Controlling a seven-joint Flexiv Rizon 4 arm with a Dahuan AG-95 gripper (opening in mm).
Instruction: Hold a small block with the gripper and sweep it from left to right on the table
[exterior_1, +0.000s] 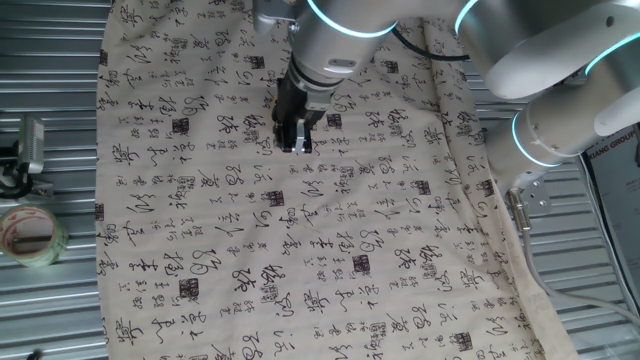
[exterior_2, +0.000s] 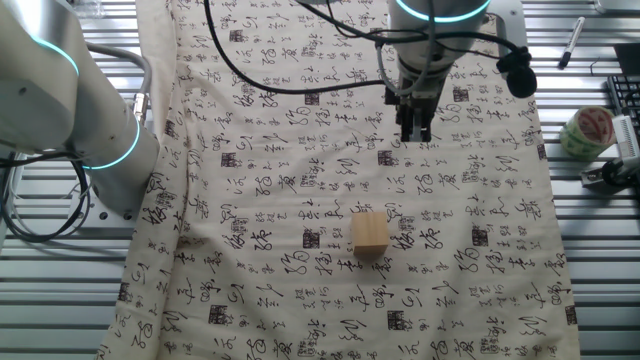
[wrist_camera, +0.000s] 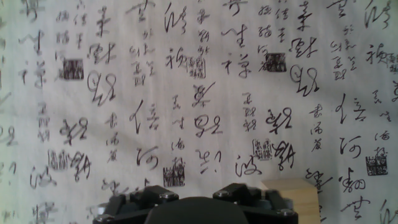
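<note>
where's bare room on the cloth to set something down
Most of the cloth is bare: the whole stretch left of the small block, and the strip along its near edge. Crowded only where the small block sits.

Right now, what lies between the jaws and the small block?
Only printed cloth. In the other fixed view, the gripper hangs apart from the small block, with nothing else between.
</note>
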